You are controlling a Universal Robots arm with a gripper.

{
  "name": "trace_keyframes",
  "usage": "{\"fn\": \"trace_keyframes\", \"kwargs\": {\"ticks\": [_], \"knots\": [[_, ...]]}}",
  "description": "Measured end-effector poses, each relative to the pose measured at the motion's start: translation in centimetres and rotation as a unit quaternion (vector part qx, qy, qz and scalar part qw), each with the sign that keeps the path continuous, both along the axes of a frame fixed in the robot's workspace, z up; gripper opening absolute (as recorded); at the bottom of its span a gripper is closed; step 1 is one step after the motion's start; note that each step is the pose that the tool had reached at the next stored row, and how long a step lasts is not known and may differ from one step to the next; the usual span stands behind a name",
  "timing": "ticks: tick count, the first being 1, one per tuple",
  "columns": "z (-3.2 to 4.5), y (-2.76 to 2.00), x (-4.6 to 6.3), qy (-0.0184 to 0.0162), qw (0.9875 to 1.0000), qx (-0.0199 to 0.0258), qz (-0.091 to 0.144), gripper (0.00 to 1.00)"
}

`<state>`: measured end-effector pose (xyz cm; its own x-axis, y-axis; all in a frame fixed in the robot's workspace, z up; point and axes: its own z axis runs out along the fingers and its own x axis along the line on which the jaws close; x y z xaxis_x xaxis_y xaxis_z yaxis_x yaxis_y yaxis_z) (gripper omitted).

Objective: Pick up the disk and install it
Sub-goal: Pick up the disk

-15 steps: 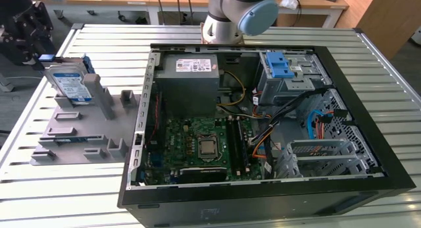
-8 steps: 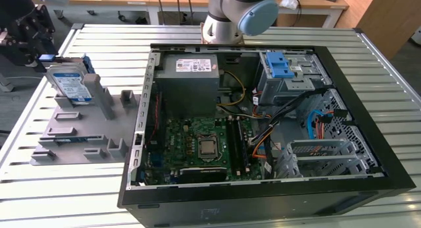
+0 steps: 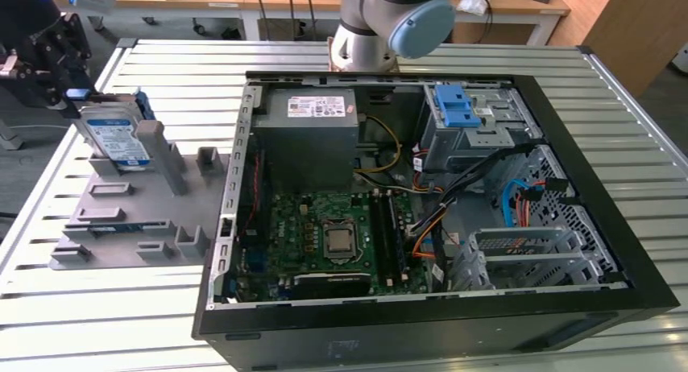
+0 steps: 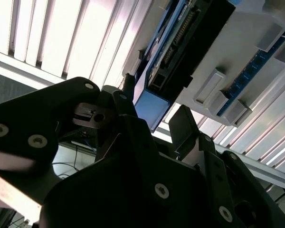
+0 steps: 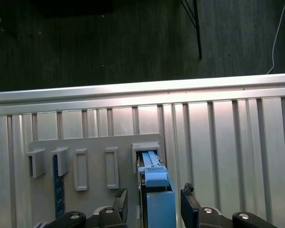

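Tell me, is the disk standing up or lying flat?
Standing up: the disk rests on its edge in a slot of the grey holder, label showing.

Disk (image 3: 116, 138) was silver metal with a blue plastic bracket (image 5: 156, 179) (label glossy). Fixture (image 3: 129, 227) was matt grey plastic; table (image 3: 108, 324) was ribbed, shiny metal.

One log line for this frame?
phase: pre-grasp | gripper: open, fingers straddling disk | disk: standing in grey fixture, not installed
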<state>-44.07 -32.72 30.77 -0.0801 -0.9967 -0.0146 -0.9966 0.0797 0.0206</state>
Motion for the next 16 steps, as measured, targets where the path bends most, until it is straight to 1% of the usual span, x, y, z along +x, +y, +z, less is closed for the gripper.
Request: {"fn": "trace_keyframes", "kwargs": {"ticks": [3, 7, 16], "knots": [[-0.23, 0.04, 0.0, -0.0001, 1.0000, 0.0005, 0.001, 0.56], [-0.49, 0.05, 0.0, 0.0000, 0.9999, 0.0005, 0.010, 0.56], [-1.34, 0.05, 0.0, 0.0000, 0.9999, 0.0005, 0.011, 0.56]]}}
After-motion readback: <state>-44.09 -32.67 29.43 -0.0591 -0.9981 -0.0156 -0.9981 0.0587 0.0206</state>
